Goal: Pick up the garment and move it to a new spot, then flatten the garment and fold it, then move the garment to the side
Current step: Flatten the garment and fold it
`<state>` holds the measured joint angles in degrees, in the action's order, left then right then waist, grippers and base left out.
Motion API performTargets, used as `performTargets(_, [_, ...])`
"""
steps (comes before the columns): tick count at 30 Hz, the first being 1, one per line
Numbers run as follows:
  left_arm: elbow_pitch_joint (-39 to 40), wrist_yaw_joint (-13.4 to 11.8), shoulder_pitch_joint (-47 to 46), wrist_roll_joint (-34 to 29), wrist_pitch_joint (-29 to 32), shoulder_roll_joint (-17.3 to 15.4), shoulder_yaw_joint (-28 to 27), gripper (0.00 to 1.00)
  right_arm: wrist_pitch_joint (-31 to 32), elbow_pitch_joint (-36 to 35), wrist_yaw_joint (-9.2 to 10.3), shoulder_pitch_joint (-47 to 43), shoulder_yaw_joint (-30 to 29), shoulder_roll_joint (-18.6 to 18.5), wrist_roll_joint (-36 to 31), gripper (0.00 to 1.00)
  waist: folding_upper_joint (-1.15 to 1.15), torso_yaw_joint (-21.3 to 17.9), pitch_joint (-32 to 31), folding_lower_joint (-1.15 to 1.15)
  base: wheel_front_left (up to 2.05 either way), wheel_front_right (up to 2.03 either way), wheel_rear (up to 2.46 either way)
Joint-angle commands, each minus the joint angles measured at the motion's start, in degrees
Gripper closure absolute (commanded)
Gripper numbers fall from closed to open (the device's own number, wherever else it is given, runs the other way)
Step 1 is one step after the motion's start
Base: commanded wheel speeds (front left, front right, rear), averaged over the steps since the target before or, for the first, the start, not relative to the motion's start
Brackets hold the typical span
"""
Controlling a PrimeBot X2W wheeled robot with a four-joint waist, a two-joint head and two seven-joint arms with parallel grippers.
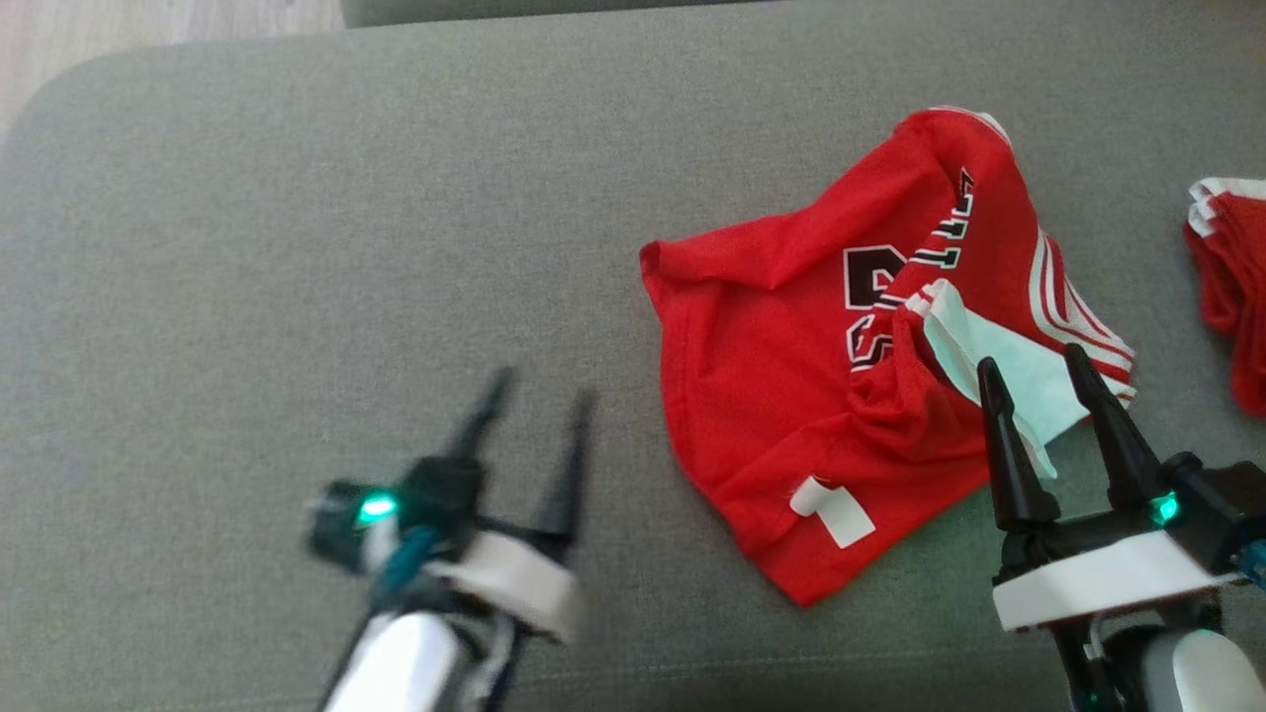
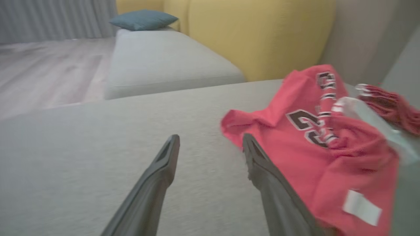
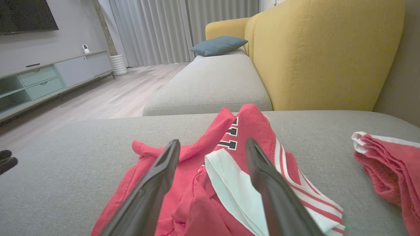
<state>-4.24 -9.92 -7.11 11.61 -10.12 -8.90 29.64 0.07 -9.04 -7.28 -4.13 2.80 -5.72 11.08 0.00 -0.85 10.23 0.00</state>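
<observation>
The garment [image 1: 771,376] is a red jersey with black numerals and white trim. It lies crumpled on the grey cushion [image 1: 297,247], right of centre. My right gripper [image 1: 1031,361] is open at the garment's near right corner, its fingers over the white lining [image 3: 236,193] and holding nothing. In the right wrist view, the right gripper [image 3: 212,142] has red cloth [image 3: 193,196] showing between its fingers. My left gripper [image 1: 545,388], blurred, stands open over bare cushion to the garment's left. In the left wrist view, the left gripper [image 2: 210,137] points past the garment's left edge [image 2: 295,154].
A second red and white piece of clothing [image 1: 1231,267] lies folded at the cushion's right edge. Beyond the cushion are another grey seat [image 3: 210,85], a yellow sofa back [image 3: 328,49] and a blue pillow [image 3: 218,45]. Wooden floor [image 1: 99,30] lies past the far left corner.
</observation>
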Motion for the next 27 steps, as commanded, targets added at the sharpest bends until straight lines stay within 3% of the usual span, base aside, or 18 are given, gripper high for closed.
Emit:
performTargets(1, [0.96, 1.35, -3.61, 0.57, 1.29, 1.4, 0.38, 0.0, 0.2, -2.34, -0.21, 1.81, 1.09, -0.61, 0.05, 0.0, 0.0, -0.36, 0.65, 0.0, 0.0, 0.0, 0.0])
performTargets(6, [-4.21, 5.13, -6.22, 3.18, 6.35, 4.6, 6.41, 0.0, 0.21, -2.06, -0.21, 3.02, 1.94, -0.69, 0.25, 0.0, 0.0, -2.19, 2.37, 0.0, 0.0, 0.0, 0.0])
performTargets(18, [-15.5, 4.76, -10.35, 11.8, 11.93, 5.98, 9.5, 0.0, -0.08, -0.69, -0.21, 4.03, 2.17, -0.44, 1.29, 0.0, 0.0, -6.03, 5.31, 0.0, 0.0, 0.0, 0.0])
performTargets(19, [-16.01, 4.85, -10.54, 12.54, 12.49, 5.99, 9.86, 0.43, -0.14, -0.59, -0.21, 4.06, 2.17, -0.43, 1.35, 0.0, 0.0, -6.15, 5.34, 0.0, 0.0, 0.0, 0.0])
performTargets(20, [-16.01, 4.85, -10.54, 12.54, 12.49, 5.99, 9.86, 0.43, -0.14, -0.59, -0.21, 4.06, 2.17, -0.43, 1.35, 0.0, 0.0, -6.15, 5.34, 0.0, 0.0, 0.0, 0.0])
performTargets(21, [-16.6, 4.77, -11.0, 13.51, 12.89, 6.0, 10.24, 1.0, -0.23, -0.4, -0.21, 4.14, 2.11, -0.4, 1.48, 0.0, 0.0, -6.29, 5.36, 0.0, 0.0, 0.0, 0.0])
performTargets(27, [-16.46, 3.04, -11.81, 13.4, 10.69, 5.22, 8.85, 1.0, -0.31, 0.0, -0.21, 4.08, 1.47, -0.17, 1.84, 0.0, 0.0, -5.96, 4.98, 0.0, 0.0, 0.0, 0.0])
